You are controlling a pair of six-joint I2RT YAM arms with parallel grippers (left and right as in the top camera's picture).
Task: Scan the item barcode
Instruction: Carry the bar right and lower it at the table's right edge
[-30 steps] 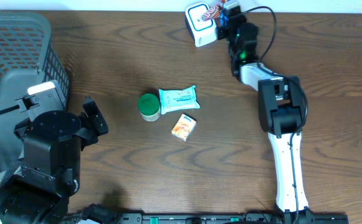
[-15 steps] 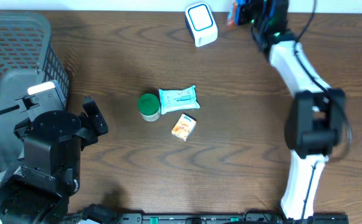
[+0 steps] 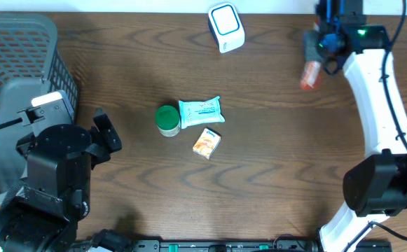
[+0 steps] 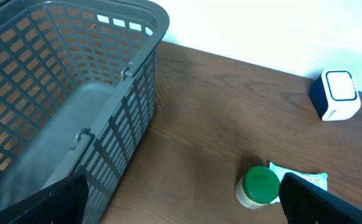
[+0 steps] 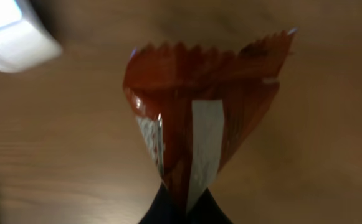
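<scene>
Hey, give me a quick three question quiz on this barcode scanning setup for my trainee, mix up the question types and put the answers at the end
1. True or false: the left gripper stands open, holding nothing.
2. What is the right gripper shut on? A) the red packet B) the green-lidded jar C) the small orange box
3. Fill in: in the overhead view, the held packet hangs to the ___ of the scanner.

Key: 1 true; 2 A; 3 right.
</scene>
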